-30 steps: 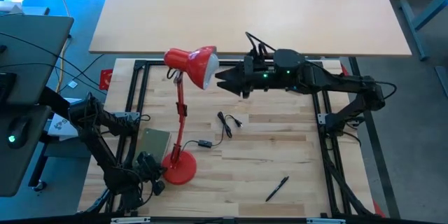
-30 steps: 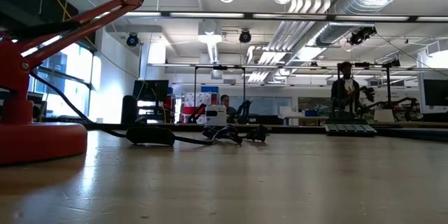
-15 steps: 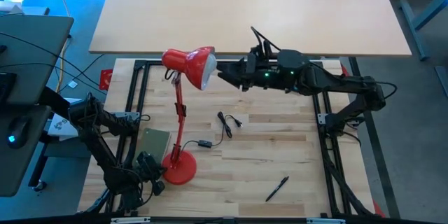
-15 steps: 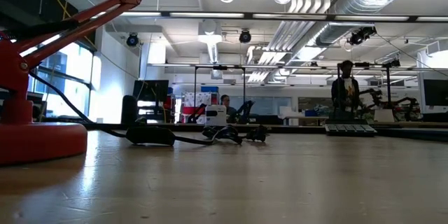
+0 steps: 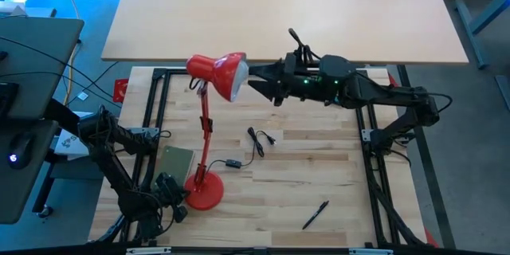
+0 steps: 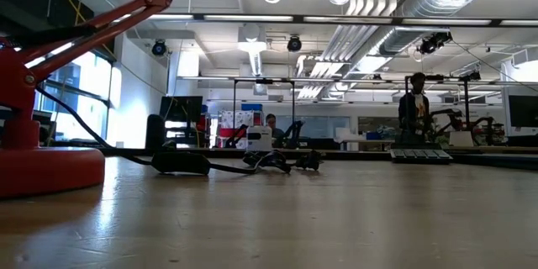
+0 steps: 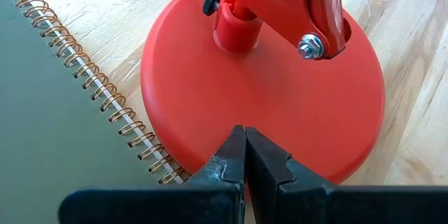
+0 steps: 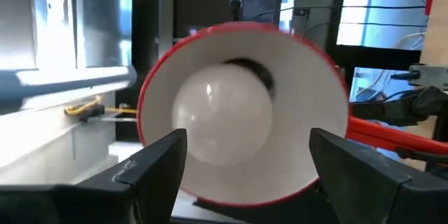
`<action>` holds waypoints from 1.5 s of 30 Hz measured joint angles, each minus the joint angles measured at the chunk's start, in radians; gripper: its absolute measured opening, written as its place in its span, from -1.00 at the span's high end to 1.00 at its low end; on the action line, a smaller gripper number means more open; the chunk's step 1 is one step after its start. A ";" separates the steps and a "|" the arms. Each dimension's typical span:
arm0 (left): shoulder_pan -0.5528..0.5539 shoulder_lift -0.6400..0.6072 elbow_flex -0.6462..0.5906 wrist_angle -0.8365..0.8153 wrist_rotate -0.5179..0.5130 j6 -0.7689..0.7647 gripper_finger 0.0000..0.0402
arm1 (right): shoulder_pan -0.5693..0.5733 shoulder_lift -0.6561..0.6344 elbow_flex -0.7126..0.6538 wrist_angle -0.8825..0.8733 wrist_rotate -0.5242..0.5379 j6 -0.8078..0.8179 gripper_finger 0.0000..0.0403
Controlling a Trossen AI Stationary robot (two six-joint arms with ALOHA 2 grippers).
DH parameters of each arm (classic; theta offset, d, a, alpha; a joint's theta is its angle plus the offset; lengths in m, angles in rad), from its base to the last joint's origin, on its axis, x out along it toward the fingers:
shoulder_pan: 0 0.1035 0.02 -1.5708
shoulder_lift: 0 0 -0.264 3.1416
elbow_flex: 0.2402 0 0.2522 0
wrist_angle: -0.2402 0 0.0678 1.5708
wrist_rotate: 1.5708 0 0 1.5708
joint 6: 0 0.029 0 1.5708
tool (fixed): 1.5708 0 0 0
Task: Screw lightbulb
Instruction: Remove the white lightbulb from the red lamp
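The white lightbulb [image 8: 222, 122] sits deep inside the red shade [image 8: 241, 49] of the desk lamp [image 5: 217, 74], which stands on its round base [image 5: 204, 194] on the wooden table. My right gripper [image 5: 253, 84] is held level at the shade's mouth and is open. In the right wrist view its fingers [image 8: 162, 159] stand on either side of the bulb, and no touch shows. My left gripper [image 5: 178, 205] is shut and sits low at the near left, by the lamp base [image 7: 266, 91]. My left gripper has its shut fingertips [image 7: 234, 155] set on the top face of the lamp's round base, close to the rim [image 7: 245, 120] beside the notebook. The fingers come slanting down from the near left. The base lies flat on the table.
A green spiral notebook [image 5: 175, 163] lies against the lamp base. The lamp's black cord with its switch [image 5: 255, 145] trails across the middle of the table. A black pen [image 5: 315, 215] lies near the front right. People and other rigs [image 6: 416, 109] show far behind the table.
My right gripper has turned at the wrist while staying at the shade's mouth, still open. The lamp's shade has swayed slightly and come back. My left gripper has kept still on the base.
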 joint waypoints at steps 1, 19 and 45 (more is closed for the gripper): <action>0.000 0.000 0.000 0.000 0.000 0.000 1.00 | 0.000 0.000 0.000 0.001 0.010 0.016 -0.47; 0.000 0.000 0.000 0.002 0.000 0.000 1.00 | 0.000 0.014 0.000 0.054 0.072 0.017 -0.47; 0.001 0.000 0.000 0.008 0.001 0.000 1.00 | -0.001 0.013 0.000 0.385 -0.048 -0.346 -0.47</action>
